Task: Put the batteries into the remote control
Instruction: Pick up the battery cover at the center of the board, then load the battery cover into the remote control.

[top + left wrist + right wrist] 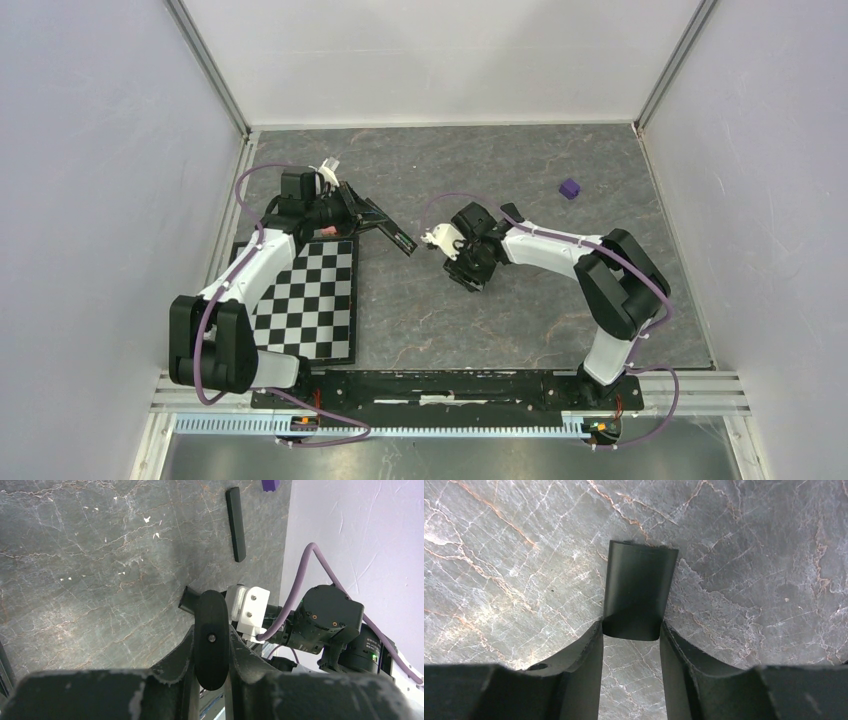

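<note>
The worktop (pixel 450 325) has a dark grey, stone-look surface with pale and rust-coloured veins. A flat black-and-white chequered mat (pixel 310 300) lies on its left near part. The remote control (pixel 388 230) is a slim, matte black bar with a rounded oval end. It is raised off the worktop just beyond the mat's far right corner, slanting towards the right. The left tool (pixel 212 632) is pressed together on it, with scuffed dark fingers (pixel 182 655) clamped against both of its flat faces. Just to the right, the right tool (pixel 631 630) has its jaws drawn in on a small battery cover (pixel 639 580), a smooth, gently curved black plate with a faint sheen. A worn fingertip (pixel 594 640) touches each long edge at the plate's near end. The pictures do not show whether the plate rests on the stone or is lifted. A second plain black bar (pixel 236 524) lies flat on the worktop farther to the right. Beyond it, near the far right corner, sits a small purple cube (pixel 569 188).
</note>
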